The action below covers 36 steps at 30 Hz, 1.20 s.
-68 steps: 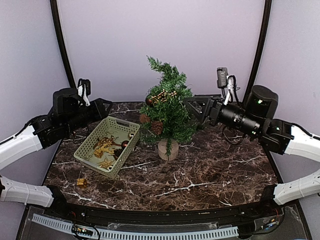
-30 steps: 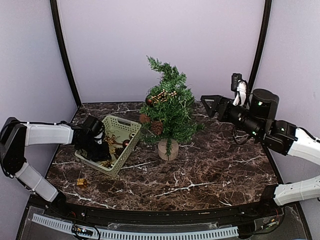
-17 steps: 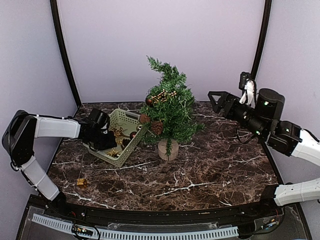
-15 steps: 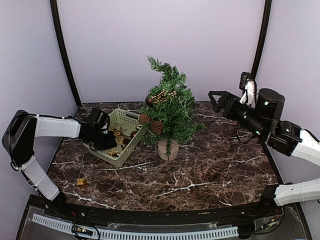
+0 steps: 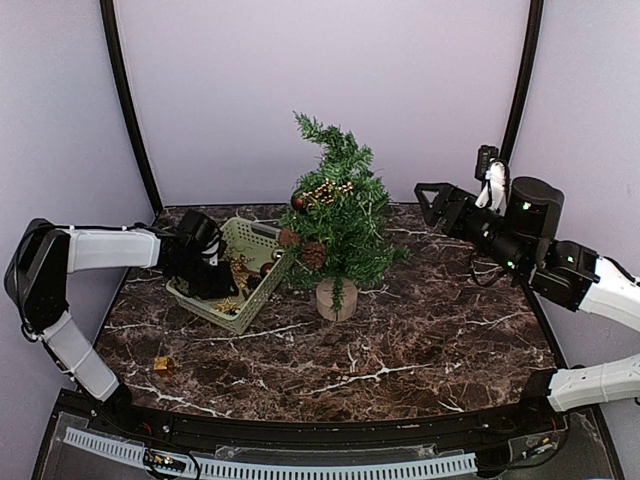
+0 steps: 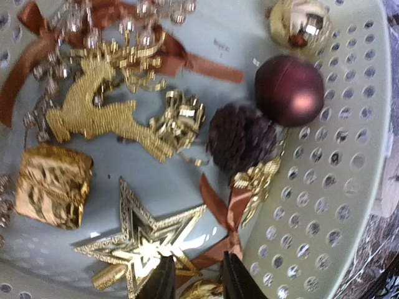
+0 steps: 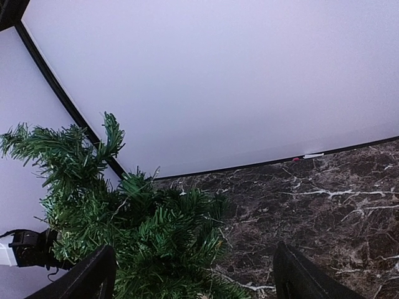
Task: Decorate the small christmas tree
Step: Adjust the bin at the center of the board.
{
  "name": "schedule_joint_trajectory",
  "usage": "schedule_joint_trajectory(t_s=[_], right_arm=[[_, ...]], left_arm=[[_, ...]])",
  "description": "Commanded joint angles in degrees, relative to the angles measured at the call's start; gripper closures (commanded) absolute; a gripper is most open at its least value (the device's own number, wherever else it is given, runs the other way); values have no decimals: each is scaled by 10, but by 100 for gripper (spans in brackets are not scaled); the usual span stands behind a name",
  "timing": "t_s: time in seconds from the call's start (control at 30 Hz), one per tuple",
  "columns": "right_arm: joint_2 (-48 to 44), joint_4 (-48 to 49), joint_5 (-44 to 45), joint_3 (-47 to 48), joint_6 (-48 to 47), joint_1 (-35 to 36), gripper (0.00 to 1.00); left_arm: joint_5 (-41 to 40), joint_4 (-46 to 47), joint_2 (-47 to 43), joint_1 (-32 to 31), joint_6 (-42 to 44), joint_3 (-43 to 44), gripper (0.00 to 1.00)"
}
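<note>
Lying in basket (image 6: 349,187), star (image 6: 146,240), apparent pinecone (image 6: 240,137), maroon ball (image 6: 288,90)

No text, label, brand, number or sign is legible in any view; the only candidate is a small dark marking on the floor of the pale green basket (image 6: 240,28), just beyond the brown ribbon (image 6: 209,64) in the left wrist view, too small and blurred to read.
</note>
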Motion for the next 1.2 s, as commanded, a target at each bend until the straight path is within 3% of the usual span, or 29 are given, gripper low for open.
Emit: schedule_joint_trajectory(t_s=[0.0, 0.3, 0.6, 0.87, 1.0, 1.17], right_arm=[[-5, 15, -10, 19, -15, -4, 12], [-17, 16, -3, 22, -26, -4, 11], [-39, 7, 2, 10, -13, -4, 11], [-30, 6, 9, 13, -15, -4, 11], [-11, 3, 6, 30, -23, -4, 12], [5, 2, 21, 51, -38, -4, 12]], left_arm=[[39, -47, -27, 0, 13, -49, 69], [86, -127, -100, -8, 25, -101, 68], [104, -176, -147, -101, -15, -143, 68], [37, -204, -276, -122, -69, -135, 65], [-37, -242, -269, -115, -73, -122, 60], [-36, -232, -230, -97, -62, -137, 62]])
